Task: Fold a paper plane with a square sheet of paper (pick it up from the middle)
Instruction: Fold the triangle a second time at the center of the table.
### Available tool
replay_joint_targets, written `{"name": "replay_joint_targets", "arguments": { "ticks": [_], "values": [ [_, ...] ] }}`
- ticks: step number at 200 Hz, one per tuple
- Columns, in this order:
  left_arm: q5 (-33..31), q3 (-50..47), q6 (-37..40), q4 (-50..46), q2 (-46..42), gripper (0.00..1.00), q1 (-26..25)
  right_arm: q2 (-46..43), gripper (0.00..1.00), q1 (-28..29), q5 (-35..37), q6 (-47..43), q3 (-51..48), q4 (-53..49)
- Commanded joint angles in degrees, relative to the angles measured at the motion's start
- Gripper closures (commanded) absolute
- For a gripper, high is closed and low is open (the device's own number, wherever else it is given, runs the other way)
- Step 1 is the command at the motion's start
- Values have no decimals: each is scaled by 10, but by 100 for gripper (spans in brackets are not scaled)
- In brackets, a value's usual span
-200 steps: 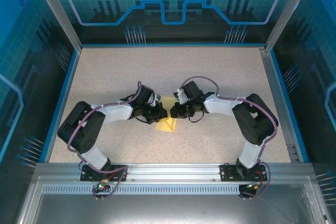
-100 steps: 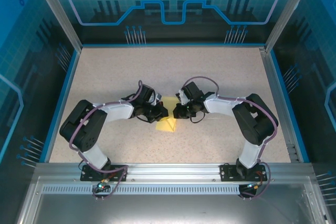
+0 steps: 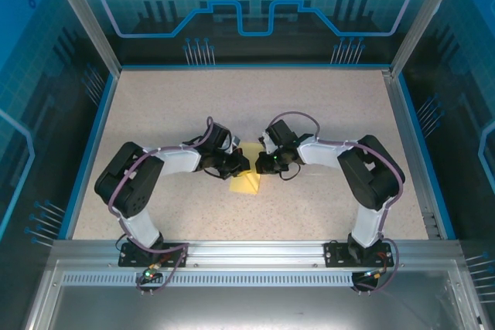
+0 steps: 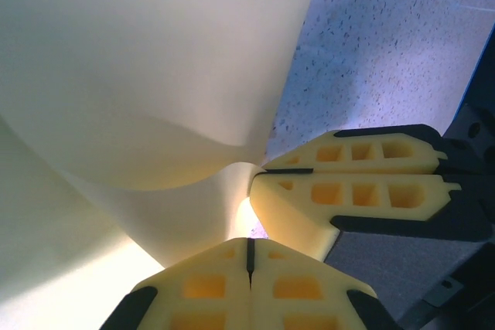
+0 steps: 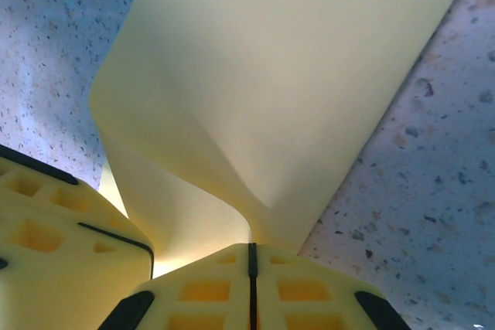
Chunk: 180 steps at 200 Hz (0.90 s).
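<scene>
**Condition of the sheet.** The sheet of paper (image 3: 247, 182) is showing plain bright yellow and is not lying flat. From above it is reading as a small folded patch, about as wide at the near side as at the far side. In the wrist views its layers (image 4: 139, 75) (image 5: 286, 75) are bowing in smooth curves that are converging on a pinched crease.

**Position.** The sheet is sitting around the middle of the table (image 3: 325, 106), with its near part resting on the speckled surface.

**Grippers.**
- The left gripper (image 3: 241, 165) is meeting the sheet's middle from the left, and the right gripper (image 3: 261, 165) is meeting it from the right. Their tips are standing just beside each other.
- Both are clenched on the paper.
- In the left wrist view the left gripper (image 4: 249, 256) is pressing its fingers together with the sheet running into the seam.
- The right gripper's fingers (image 4: 356, 195) are clamping the sheet's edge alongside.
- The right wrist view is showing the same grip at the right gripper (image 5: 251, 256).

**Clearance.** Bare table is extending on all sides, and the sheet is lying well apart from the blue rim (image 3: 94, 138).
</scene>
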Motion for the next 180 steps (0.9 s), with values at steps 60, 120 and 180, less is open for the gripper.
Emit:
{"name": "replay_joint_targets", "arguments": {
  "ticks": [60,120,180],
  "values": [
    [8,20,13,-6,18,95,1,16,92,8,3,-15,24,-14],
    [5,17,16,-10,25,95,1,23,92,8,1,-17,31,-16],
    [0,16,17,-14,31,95,1,28,92,8,3,-16,32,-17]
  ]
}}
